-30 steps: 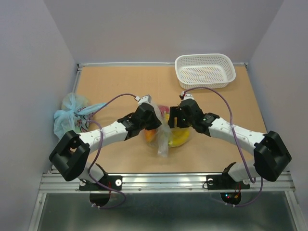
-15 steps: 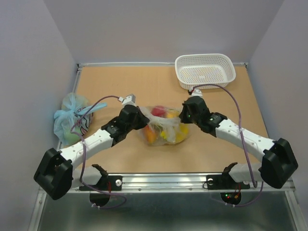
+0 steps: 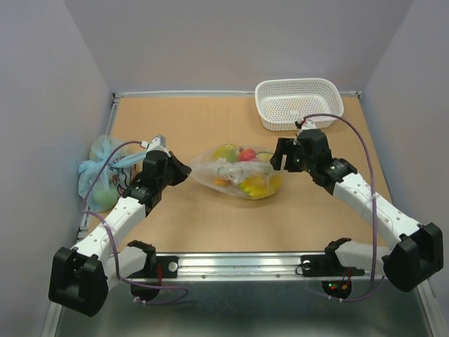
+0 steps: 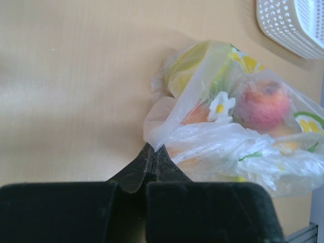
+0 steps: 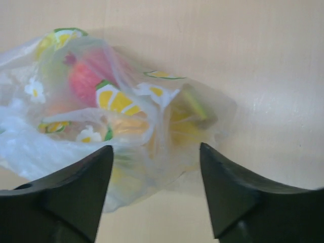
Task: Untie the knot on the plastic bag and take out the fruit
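While the left gripper (image 4: 153, 153) has its jaws pressed together on a thin flap of the plastic bag (image 4: 238, 147), at the lower middle of the left wrist view, the step in hand looks to me like working the bag's mouth open. It would go best with that pinch held firm and drawn gently toward the left of the overhead frame, low over the surface (image 3: 210, 217), so the film stretches rather than tears. The right gripper (image 5: 156, 152) stands with its jaws apart, the bag just ahead of them and nothing held (it would need to close on film at the opposite side before any counter-pull). The bag lies at the middle of the overhead frame between the two arms, with the fruit (image 3: 245, 172) inside it. The knot is hard to make out: crumpled film hides it, so I cannot tell whether it is tied or loosened. Several pieces of fruit blur behind the print.
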{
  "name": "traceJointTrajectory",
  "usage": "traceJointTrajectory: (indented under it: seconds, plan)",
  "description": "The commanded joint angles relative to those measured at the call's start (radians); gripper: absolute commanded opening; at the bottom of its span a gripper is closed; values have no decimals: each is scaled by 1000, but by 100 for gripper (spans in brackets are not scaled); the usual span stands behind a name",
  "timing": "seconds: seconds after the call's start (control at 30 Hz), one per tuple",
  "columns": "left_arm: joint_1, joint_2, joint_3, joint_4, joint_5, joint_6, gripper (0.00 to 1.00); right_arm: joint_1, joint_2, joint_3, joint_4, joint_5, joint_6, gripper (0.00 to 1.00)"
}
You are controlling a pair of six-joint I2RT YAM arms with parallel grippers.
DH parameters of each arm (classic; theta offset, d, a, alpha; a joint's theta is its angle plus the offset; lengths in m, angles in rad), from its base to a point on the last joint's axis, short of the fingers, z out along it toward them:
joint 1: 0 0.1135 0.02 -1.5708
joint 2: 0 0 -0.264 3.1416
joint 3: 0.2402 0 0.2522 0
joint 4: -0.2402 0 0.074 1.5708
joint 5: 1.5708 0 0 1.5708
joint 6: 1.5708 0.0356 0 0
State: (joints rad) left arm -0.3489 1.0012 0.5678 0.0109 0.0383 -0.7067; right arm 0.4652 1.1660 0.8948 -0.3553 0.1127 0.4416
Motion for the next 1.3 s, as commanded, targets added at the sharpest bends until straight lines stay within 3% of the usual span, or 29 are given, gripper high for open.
traceJointTrajectory:
  seconds: [0.0, 0.13, 0.37, 0.5, 0.57, 0.6, 0.67, 0.73, 0.77, 0.9, 1.07, 1.13, 1.27]
  plan:
    - [4, -10, 78, 14, 93, 95, 0, 29, -19, 217, -40, -117, -241, 84]
    - [4, -35, 106, -3, 118, 118, 0, 108, 63, 357, -99, -175, -368, 86]
    - [4, -55, 142, -61, 81, 148, 0, 256, 257, 437, -126, -200, -465, 85]
    - [4, -67, 142, -68, 61, 156, 0, 260, 310, 402, -123, -119, -488, 83]
    - [4, -67, 139, -72, 57, 158, 0, 260, 330, 386, -117, 7, -497, 79]
    - [4, -70, 133, -74, 55, 158, 0, 260, 334, 375, -116, 39, -498, 75]
    - [5, -72, 124, -77, 40, 150, 0, 260, 333, 372, -113, 132, -491, 53]
    - [4, -78, 109, -88, 11, 130, 0, 257, 301, 371, -100, 197, -469, 25]
    - [7, -82, 97, -100, -29, 118, 0, 253, 287, 371, -96, 262, -454, 2]
    - [43, -101, 52, -101, -89, 32, 0, 184, 163, 336, -42, 406, -321, 0]
    - [111, -122, -15, -37, -43, -40, 0, 104, -80, 115, 62, 499, 12, 0]
    - [114, -116, -20, -16, 8, -48, 0, 104, -155, -18, 145, 361, 81, 0]
    - [114, -90, -2, 46, 115, 10, 0, 105, -164, -125, 217, 124, 100, 1]
